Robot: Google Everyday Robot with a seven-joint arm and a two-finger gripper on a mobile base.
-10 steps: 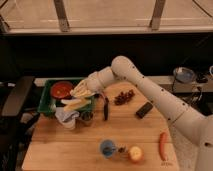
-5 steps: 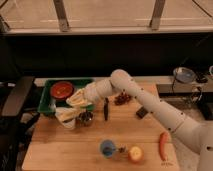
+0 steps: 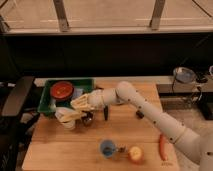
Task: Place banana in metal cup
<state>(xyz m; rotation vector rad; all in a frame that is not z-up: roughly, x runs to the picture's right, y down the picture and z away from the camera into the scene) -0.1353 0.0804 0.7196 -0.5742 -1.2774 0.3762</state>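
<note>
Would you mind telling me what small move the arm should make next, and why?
Probably a short move toward the camera, then lower. The gripper, shut on the banana, sits left of and behind the metal cup, with the banana's strips hanging beside the cup, not over its mouth.

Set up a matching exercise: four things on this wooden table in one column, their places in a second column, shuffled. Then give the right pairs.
Things
1. round red bowl
2. small blue cup
3. orange-red carrot
4. pale yellow banana

Places
A. right side of the table, near the front
B. in the shut gripper, left of the table's middle
C. inside the green bin
D. front middle, left of the yellow-red apple

Pairs: 1-C, 2-D, 3-A, 4-B
</note>
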